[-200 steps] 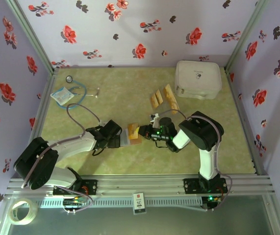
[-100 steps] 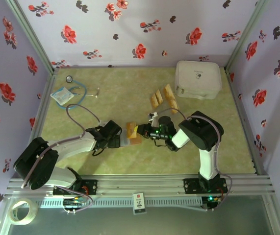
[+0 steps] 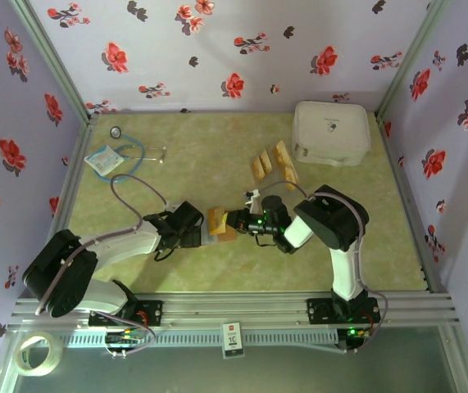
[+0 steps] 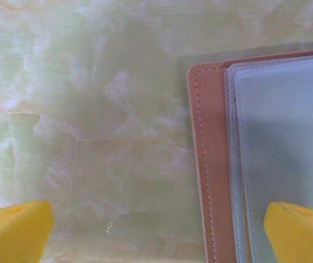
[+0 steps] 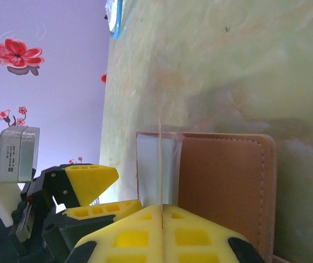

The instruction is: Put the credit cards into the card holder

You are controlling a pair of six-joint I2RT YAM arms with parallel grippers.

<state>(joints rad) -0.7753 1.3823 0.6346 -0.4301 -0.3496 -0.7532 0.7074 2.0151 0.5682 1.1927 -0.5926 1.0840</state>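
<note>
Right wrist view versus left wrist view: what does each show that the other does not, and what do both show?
Right wrist view: the right gripper, jaws shut on a credit card held edge-on, and the flowered wall. Left wrist view: both fingertips of the left gripper, far apart, one over the table, one over the card holder. Both: the brown card holder with clear pockets, the green marbled table, part of the left gripper.

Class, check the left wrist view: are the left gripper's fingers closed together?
No, the left gripper is open: its yellow fingers sit far apart in opposite lower corners.
</note>
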